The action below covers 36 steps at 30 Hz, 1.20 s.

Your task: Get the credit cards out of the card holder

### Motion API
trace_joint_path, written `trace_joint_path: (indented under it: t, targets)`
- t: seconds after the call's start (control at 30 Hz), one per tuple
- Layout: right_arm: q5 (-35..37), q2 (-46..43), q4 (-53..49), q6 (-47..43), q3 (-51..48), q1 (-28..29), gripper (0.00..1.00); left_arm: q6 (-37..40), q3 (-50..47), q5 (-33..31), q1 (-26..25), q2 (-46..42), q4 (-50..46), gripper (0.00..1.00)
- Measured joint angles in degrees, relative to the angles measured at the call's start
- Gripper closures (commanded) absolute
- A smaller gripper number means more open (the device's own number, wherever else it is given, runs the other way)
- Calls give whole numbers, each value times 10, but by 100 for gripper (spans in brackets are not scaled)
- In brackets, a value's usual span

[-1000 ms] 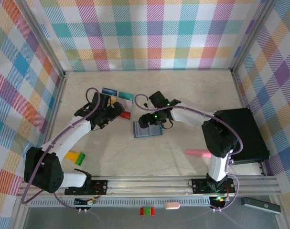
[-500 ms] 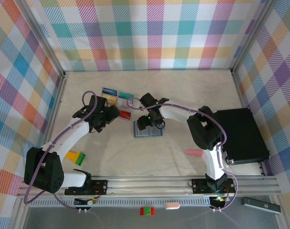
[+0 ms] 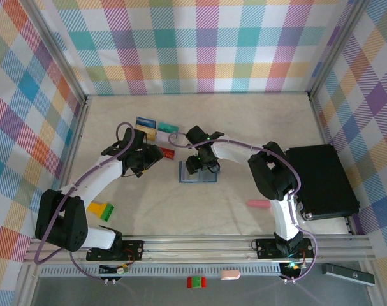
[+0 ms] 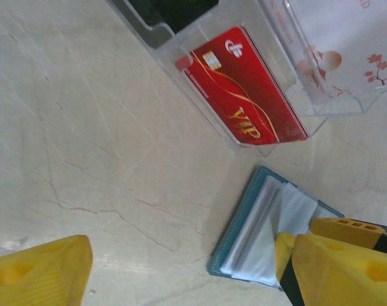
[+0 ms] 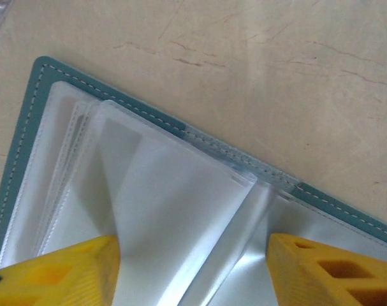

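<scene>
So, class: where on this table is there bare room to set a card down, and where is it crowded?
Free: the far right stretch between the back wall and the black box; also the near strip between the yellow-green block and the pink item. Crowded: around the card holder and the credit cards beside it.

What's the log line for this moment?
left claw: open, over table near card holder | right claw: open, straddling card holder's clear sleeves | red card: outside card holder
</scene>
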Motion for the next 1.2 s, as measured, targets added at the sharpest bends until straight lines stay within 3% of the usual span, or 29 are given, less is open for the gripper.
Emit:
trace_joint_path:
  t: [0.4,0.67,1.2]
  targets:
    - [-3,-1,8,1,-6,-2,55,-18,0,55,-51,70,73,61]
    - [-18,-11,27,1,-24,-10,60,-35,0,97,-92,127,136,78]
    - [-35,-18,45,1,-35,-13,63,-56,7,133,-118,197,174,89]
